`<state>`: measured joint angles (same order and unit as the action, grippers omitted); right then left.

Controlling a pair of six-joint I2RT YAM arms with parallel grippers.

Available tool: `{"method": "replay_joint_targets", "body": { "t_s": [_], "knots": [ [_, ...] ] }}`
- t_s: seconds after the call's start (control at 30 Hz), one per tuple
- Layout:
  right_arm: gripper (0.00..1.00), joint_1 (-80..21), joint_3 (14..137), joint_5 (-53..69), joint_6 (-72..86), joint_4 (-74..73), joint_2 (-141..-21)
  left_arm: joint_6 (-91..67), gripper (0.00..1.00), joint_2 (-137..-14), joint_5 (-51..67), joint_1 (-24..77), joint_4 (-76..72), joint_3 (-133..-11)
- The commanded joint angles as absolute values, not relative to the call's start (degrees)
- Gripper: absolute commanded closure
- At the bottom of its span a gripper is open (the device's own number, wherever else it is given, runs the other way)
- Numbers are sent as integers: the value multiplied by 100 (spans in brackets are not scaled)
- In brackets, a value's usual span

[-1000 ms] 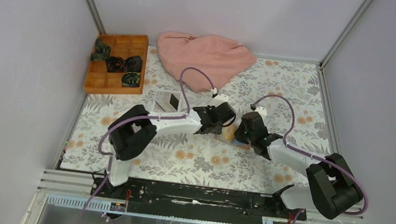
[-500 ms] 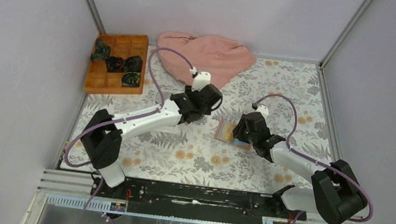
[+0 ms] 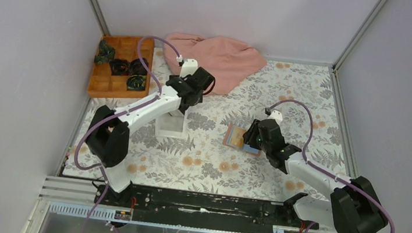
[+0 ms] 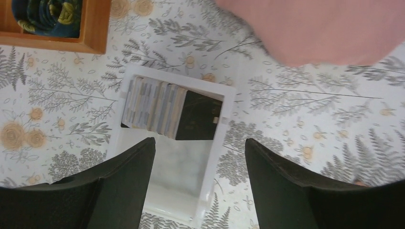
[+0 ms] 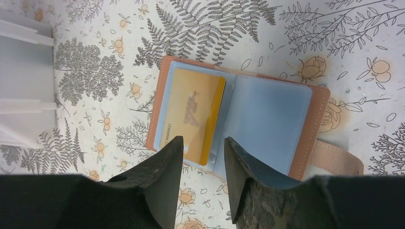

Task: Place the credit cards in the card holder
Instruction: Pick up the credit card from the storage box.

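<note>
Left fingers (image 4: 126, 179) are hanging wide and empty over the white tray (image 4: 228, 98), which is sitting on the desk (image 3: 210, 164) right of and nearer than the wooden box (image 3: 102, 85). Credit cards (image 4: 150, 106) are lying in the tray's far half as an overlapped fan, with a dark card (image 4: 198, 117) at the right end.

I'm worrying about three things here:
- fingers this wide pinching several cards at once
- a fingertip catching the rim and dragging the light tray
- a thin flat card giving no edge to bite and slipping out mid-carry

Pink cloth (image 3: 216, 56) is lying beyond the tray, apart from it.

Card holder (image 5: 277, 119) is lying open on the desk, well right of the tray. A gold card (image 5: 193, 114) is sitting in its left clear pocket, and the right pocket is looking empty. Right fingers (image 5: 157, 191) are hovering at its near side, narrowly parted, gripping nothing. Nothing is pinning the holder, so I'm expecting it to slide or fold when a card pushes at a pocket mouth. Strap (image 5: 334, 160) is sticking out on the right and could hook a finger.

Top camera is giving me tray-to-holder spacing and both arms, but the left arm is covering the cards. Only the left wrist is showing the fan. The right wrist is showing the gold card and pockets closer up.
</note>
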<state>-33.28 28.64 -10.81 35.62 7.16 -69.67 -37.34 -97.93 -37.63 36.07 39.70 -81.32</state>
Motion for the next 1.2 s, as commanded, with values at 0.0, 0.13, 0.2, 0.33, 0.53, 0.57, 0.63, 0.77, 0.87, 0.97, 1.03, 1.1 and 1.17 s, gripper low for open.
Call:
{"method": "replay_joint_targets", "body": {
  "t_s": [0.0, 0.13, 0.2, 0.33, 0.53, 0.57, 0.63, 0.77, 0.87, 0.97, 1.03, 1.1, 1.17],
  "knots": [
    [55, -3385, 2813, -1034, 3456, 938, -6706, -3651, 23, -10101, -4006, 3364, 4284, -8136],
    [55, -3386, 2768, -1020, 3443, 966, -6641, -3667, 23, -10221, -3905, 3186, 4225, -7974],
    [55, -3388, 2745, -1003, 3437, 984, -6621, -3634, 23, -10281, -3880, 3133, 4174, -7952],
    [55, -3384, 2725, -1000, 3439, 1003, -6618, -3554, 23, -10361, -3806, 3051, 4071, -7948],
    [55, -3388, 2687, -1015, 3443, 1003, -6591, -3534, 23, -10483, -3641, 2959, 3982, -7865],
    [55, -3385, 2695, -1014, 3437, 995, -6587, -3535, 23, -10503, -3592, 2943, 3947, -7850],
    [55, -3384, 2698, -1032, 3420, 989, -6581, -3525, 22, -10531, -3504, 2919, 3896, -7831],
    [55, -3384, 2685, -1080, 3400, 958, -6549, -3499, 22, -10590, -3471, 2880, 3883, -7833],
    [55, -3388, 2690, -1104, 3384, 951, -6539, -3481, 22, -10613, -3479, 2842, 3869, -7802],
    [55, -3384, 2681, -1122, 3378, 958, -6539, -3451, 23, -10625, -3557, 2830, 3876, -7752],
    [55, -3384, 2680, -1133, 3373, 961, -6532, -3425, 23, -10622, -3620, 2815, 3876, -7708],
    [55, -3384, 2684, -1151, 3373, 960, -6520, -3411, 24, -10619, -3642, 2793, 3877, -7670],
    [55, -3384, 2679, -1156, 3366, 953, -6519, -3410, 24, -10615, -3660, 2784, 3876, -7626]
  ]
}}
